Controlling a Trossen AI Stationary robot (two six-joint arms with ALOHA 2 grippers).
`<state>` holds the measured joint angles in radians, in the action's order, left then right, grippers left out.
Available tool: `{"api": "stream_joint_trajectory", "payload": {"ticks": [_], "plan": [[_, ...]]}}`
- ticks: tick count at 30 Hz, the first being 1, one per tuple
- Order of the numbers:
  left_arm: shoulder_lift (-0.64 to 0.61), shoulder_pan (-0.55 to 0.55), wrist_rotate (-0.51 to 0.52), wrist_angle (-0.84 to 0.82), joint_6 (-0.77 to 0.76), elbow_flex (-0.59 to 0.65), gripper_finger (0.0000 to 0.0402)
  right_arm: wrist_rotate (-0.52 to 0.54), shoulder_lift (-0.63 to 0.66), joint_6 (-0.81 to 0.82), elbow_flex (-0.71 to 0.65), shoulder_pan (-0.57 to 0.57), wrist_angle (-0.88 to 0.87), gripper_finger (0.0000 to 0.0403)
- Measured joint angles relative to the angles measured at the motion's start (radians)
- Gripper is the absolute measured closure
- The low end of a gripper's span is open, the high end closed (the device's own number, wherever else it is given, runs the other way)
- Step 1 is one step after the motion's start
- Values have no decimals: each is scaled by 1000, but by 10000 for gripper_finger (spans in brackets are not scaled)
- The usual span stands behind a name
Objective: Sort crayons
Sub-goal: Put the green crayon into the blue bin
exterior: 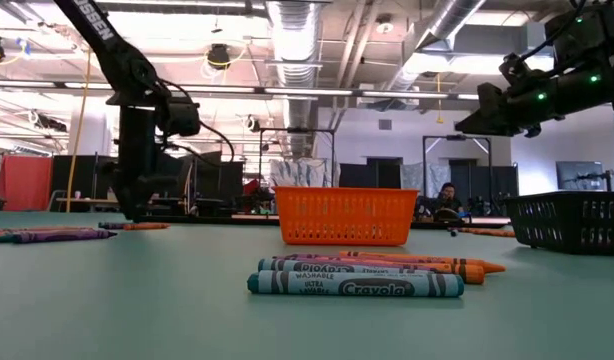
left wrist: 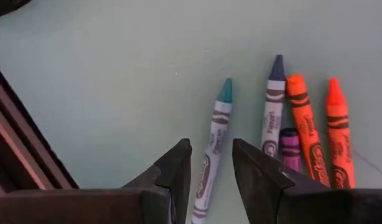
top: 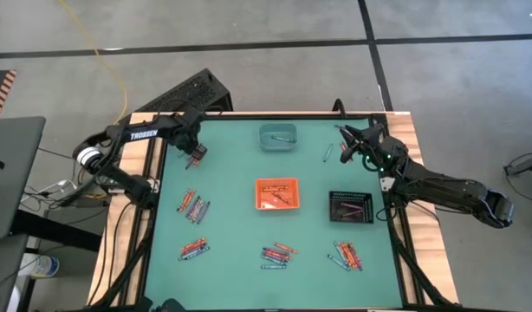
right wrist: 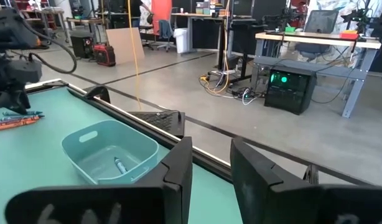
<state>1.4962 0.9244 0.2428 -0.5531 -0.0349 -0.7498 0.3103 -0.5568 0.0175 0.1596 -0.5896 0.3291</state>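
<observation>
1. While both arms sit at the far side of the green table [top: 231, 208], nearest the low camera lies a crayon cluster [exterior: 359, 275]: a teal one in front, purple and orange ones stacked behind it. In the high view it is the near-centre pile [top: 275, 254].
2. Near edge, high view: two more crayon piles, near-left [top: 193, 250] and near-right [top: 345, 256], well apart.
3. Mid-left: a crayon group [top: 193, 206] lies loose on the table.
4. Centre: orange tray [top: 276, 193] with a few crayons inside; just to its right, black tray [top: 351, 206] with a crayon or two inside.
5. Far centre: teal tray [top: 278, 136]; the right wrist view shows one blue crayon [right wrist: 120, 165] in it.
6. One loose crayon [top: 327, 153] lies between the teal tray and the right arm.
7. Left gripper [top: 195, 159] is at the far-left, pointing down over the table. Fingers stand a narrow gap apart, holding nothing; in the left wrist view a teal-tipped crayon [left wrist: 214, 149] lies on the table in line with that gap [left wrist: 211, 171]. Beside it lie blue, purple and two orange crayons [left wrist: 303, 134].
8. Right gripper [top: 346, 147] is at the far-right, raised above the table; fingers part-open with a narrow gap, holding nothing [right wrist: 209, 177], facing the room past the teal tray.
</observation>
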Motion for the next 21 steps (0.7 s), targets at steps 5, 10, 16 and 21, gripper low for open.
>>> {"api": "stream_joint_trajectory", "payload": {"ticks": [5,10,16,21], "plan": [[49,-1,18,22,2,-3,294,0,0,0,0,0,0,295],[71,-11,28,24,40,-6,296,0,0,0,0,0,0,295],[72,-11,5,23,41,-7,352,0,0,1,0,0,1,295],[72,-11,-2,25,40,-8,391,0,0,1,0,0,1,295]]}}
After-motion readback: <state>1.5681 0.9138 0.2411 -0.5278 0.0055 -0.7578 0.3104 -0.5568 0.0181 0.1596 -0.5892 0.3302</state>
